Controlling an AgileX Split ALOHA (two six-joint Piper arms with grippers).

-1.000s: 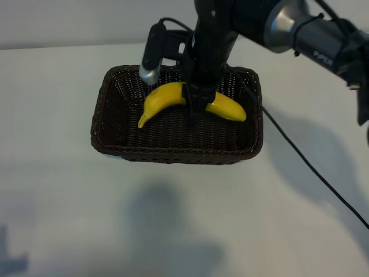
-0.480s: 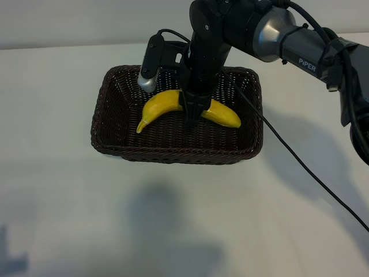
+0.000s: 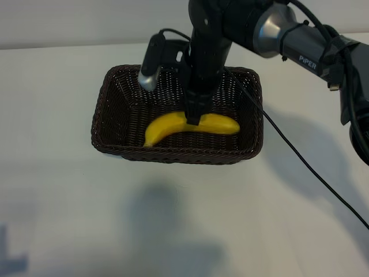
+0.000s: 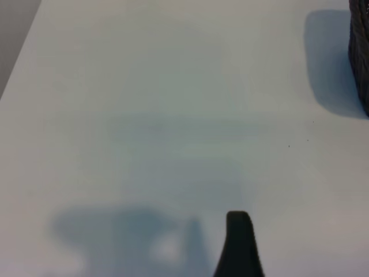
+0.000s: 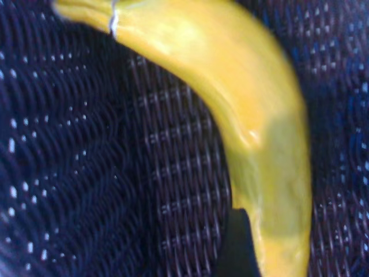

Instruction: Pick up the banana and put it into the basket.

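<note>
One banana [image 3: 190,124] lies on the floor of the basket [image 3: 109,92], toward its near wall; we read this as the release step; the right end effector [image 3: 194,118] stands over the fruit's middle, pointing steeply down, its fingers opening; next we judge a straight lift clear of the rim is needed; farther off, the left end effector [image 4: 238,245] hangs idle over the bare surface [image 3: 57,202], fingers spread.

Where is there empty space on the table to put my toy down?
The table is bare in front of the basket and off to its left side. It is crowded inside the basket: the banana lies there with the right claw just over it. A black cable crosses the table on the right.
</note>
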